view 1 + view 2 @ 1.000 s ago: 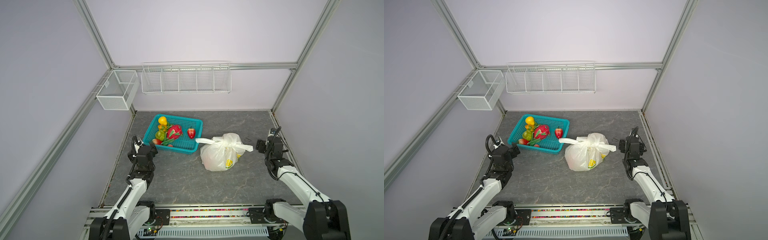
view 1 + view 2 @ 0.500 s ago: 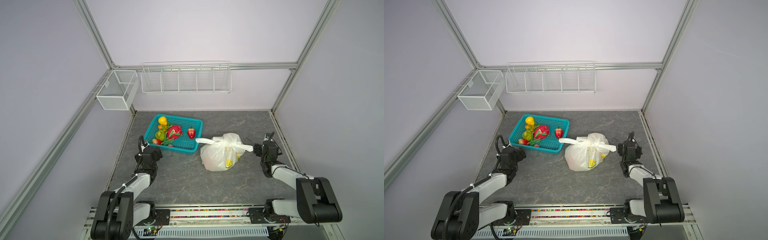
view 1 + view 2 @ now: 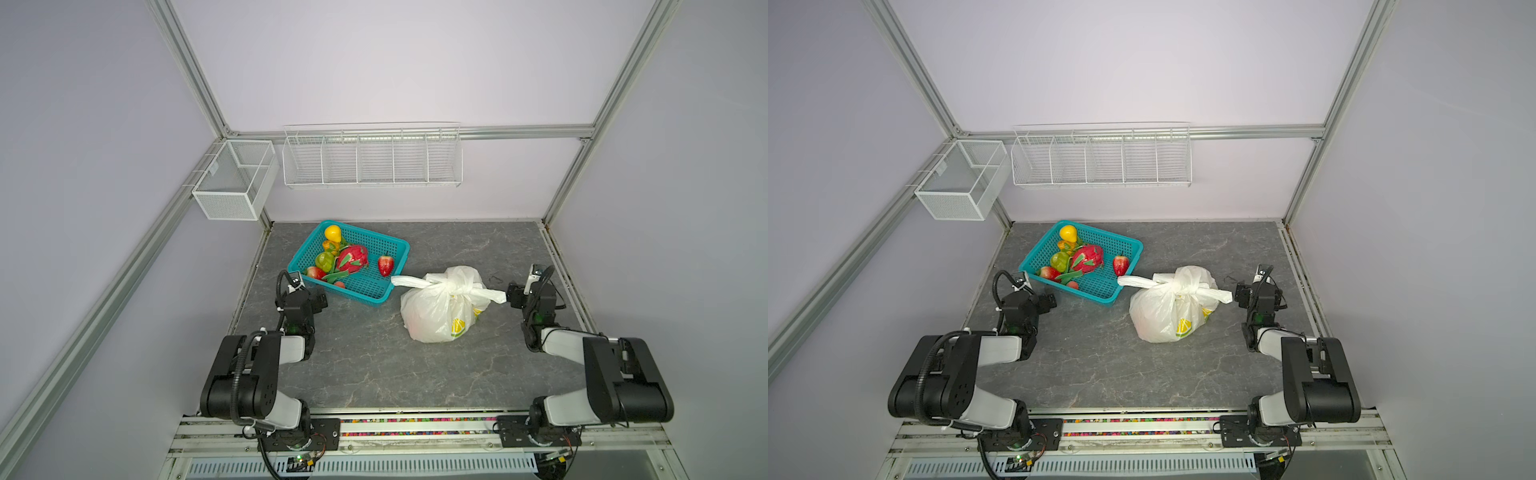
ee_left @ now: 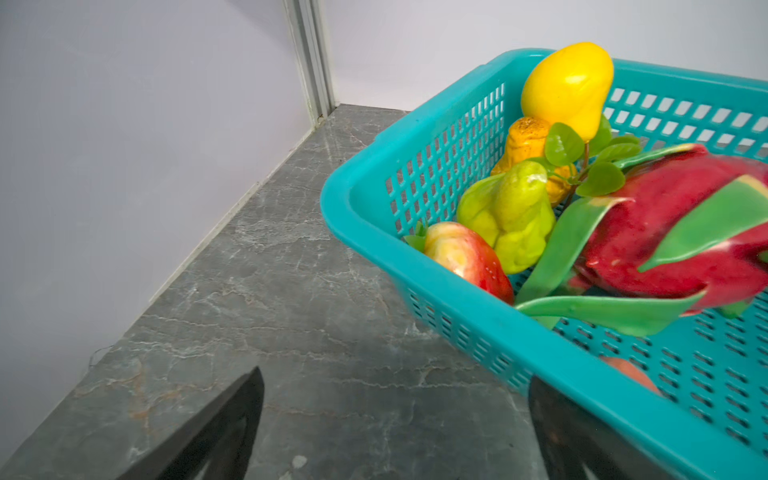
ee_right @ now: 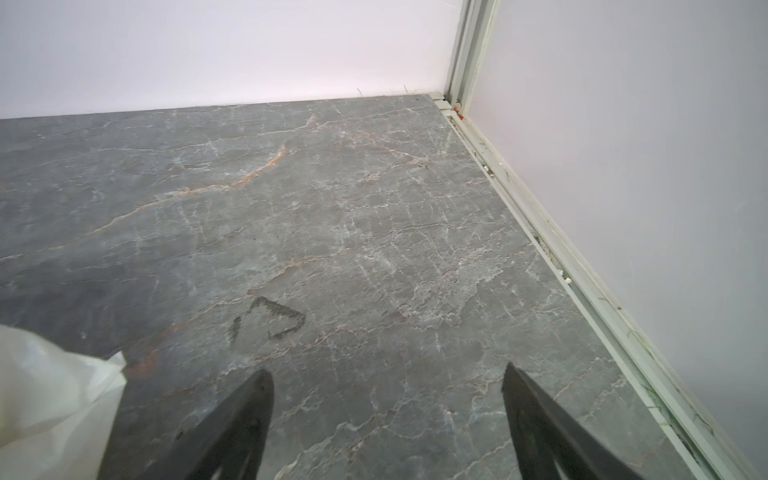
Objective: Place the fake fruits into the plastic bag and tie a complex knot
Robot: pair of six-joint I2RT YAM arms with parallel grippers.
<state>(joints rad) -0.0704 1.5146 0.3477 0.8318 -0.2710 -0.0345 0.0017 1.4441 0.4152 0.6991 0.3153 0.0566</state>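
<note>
The plastic bag (image 3: 436,316) (image 3: 1163,316) sits bulging right of centre on the table, closed at its top by the knot (image 3: 451,287) (image 3: 1177,287). Two strap tails stick out sideways from the knot. Yellow print shows through the bag's side. Fake fruits lie in a teal basket (image 3: 368,284): a yellow fruit (image 3: 332,232) (image 4: 567,89), a dragon fruit (image 3: 352,258) (image 4: 673,232), a strawberry (image 3: 385,265) and a green piece (image 4: 509,216). My left gripper (image 3: 321,300) (image 4: 397,374) is open and empty beside the basket's near corner. My right gripper (image 3: 512,293) (image 5: 387,369) is open and empty just right of a strap tail (image 5: 50,395).
A white wire rack (image 3: 372,156) hangs on the back wall. A mesh box (image 3: 232,183) hangs on the left wall. A dark scribble (image 5: 270,318) marks the table ahead of the right gripper. Aluminium rails (image 5: 540,224) edge the table on both sides.
Both arms have come lower, their elbows moving inward and away from the near edge, and the grippers have shifted slightly inward. The bag has not moved, but the basket with its fruits has shifted and turned slightly. Both grippers stayed open.
</note>
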